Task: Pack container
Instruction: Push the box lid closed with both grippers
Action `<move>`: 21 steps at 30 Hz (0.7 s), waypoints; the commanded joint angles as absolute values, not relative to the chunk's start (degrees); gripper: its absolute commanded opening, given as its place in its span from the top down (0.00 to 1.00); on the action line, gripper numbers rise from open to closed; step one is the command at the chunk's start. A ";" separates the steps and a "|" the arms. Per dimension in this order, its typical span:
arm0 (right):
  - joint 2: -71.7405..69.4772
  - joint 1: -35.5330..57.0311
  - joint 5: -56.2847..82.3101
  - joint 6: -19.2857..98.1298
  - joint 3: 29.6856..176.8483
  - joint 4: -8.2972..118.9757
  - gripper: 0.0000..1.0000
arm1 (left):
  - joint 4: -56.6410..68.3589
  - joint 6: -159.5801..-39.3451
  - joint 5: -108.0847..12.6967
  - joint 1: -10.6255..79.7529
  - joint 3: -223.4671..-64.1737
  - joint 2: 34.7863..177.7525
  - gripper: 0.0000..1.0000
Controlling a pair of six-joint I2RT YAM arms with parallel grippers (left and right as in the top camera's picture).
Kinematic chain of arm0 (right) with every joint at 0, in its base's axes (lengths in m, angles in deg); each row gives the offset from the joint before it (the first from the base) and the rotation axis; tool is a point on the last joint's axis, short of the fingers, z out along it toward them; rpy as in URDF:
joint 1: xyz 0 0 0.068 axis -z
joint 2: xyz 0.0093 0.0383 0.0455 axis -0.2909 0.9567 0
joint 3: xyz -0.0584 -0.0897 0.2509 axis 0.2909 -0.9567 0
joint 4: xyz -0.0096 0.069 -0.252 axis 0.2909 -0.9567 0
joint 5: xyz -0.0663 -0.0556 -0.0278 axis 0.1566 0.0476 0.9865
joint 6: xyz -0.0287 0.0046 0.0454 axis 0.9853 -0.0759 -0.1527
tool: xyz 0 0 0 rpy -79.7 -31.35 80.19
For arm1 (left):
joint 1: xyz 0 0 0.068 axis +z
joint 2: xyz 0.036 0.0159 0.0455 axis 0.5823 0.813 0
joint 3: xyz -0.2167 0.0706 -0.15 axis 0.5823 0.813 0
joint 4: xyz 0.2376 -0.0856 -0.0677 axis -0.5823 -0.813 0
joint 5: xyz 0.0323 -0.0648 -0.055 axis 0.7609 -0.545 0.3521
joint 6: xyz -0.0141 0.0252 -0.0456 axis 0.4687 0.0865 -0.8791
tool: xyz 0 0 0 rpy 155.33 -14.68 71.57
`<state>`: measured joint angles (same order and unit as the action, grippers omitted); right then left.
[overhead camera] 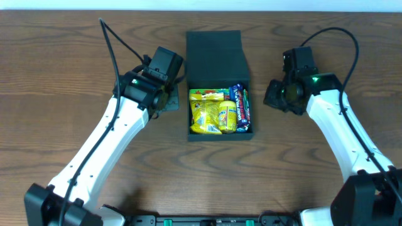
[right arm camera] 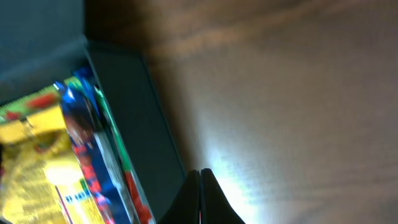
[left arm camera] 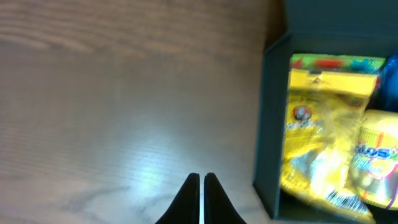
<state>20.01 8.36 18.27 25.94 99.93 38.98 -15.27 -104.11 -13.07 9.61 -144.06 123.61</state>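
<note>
Your left gripper's fingertips (left arm camera: 200,198) sit at the bottom of the left wrist view. They are pressed together with only a hairline between them and nothing is held. They hang over bare wooden table (left arm camera: 112,93), just to the left of the container (left arm camera: 268,124). From there you see its dark green side wall and, inside it, a yellow snack packet (left arm camera: 317,137), blurred.

Your right gripper (right arm camera: 200,196) looks the same in its own view, with the fingers closed tight on nothing. It is over the table just to the right of the container's wall (right arm camera: 140,124). A blue packet (right arm camera: 84,137) stands on edge against the inside of that wall.

From overhead, the container (overhead camera: 220,136) rests at the middle of the table (overhead camera: 63,63), between your two arms. Its lid (overhead camera: 217,53) is folded back flat on the far side, so the box is open. Yellow packets (overhead camera: 210,116) fill the left and middle of it. A green-topped one (overhead camera: 207,94) lies at the back, and the blue packets (overhead camera: 242,103) run along the right wall. The left gripper (overhead camera: 166,100) is near the box's left side and the right gripper (overhead camera: 275,94) is near its right side. Neither touches it.
</note>
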 commanded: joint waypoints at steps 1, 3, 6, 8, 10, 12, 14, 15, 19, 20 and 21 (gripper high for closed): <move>21.85 9.65 16.08 27.49 99.28 41.25 0.99 | -11.83 -106.95 -15.91 11.14 -143.82 126.85 0.94; 23.99 10.26 12.48 27.53 99.28 43.96 0.99 | -8.95 -106.99 -21.31 13.15 -143.82 129.82 0.94; 29.54 11.87 5.50 27.75 99.39 49.23 0.99 | -3.53 -109.07 -33.90 18.88 -143.84 137.14 0.94; 34.05 13.27 0.43 27.66 100.02 52.14 0.99 | -1.21 -111.19 -39.50 22.01 -144.04 141.23 0.94; 38.88 14.61 -4.66 27.66 101.51 54.61 0.99 | 1.65 -111.91 -46.03 24.76 -144.72 145.67 0.94; 43.16 15.52 -7.61 27.62 104.00 55.68 0.99 | 3.90 -112.08 -51.17 26.38 -146.25 149.95 0.95; 46.72 15.98 -10.10 27.51 107.26 55.83 0.99 | 4.08 -113.16 -51.96 26.82 -149.24 154.30 0.94; 48.34 15.98 -11.28 27.88 109.18 55.87 0.99 | 4.17 -113.16 -53.38 26.82 -151.40 156.53 0.94; 52.06 15.46 -14.23 28.32 114.75 57.45 0.99 | 4.12 -113.90 -57.35 26.05 -159.78 163.00 0.94; 52.71 15.33 -14.65 28.28 115.67 58.26 0.99 | 4.10 -114.60 -58.10 25.88 -161.61 164.31 0.94; 53.17 15.28 -15.39 28.08 116.30 59.04 0.99 | 4.21 -115.19 -59.04 25.70 -163.25 165.62 0.94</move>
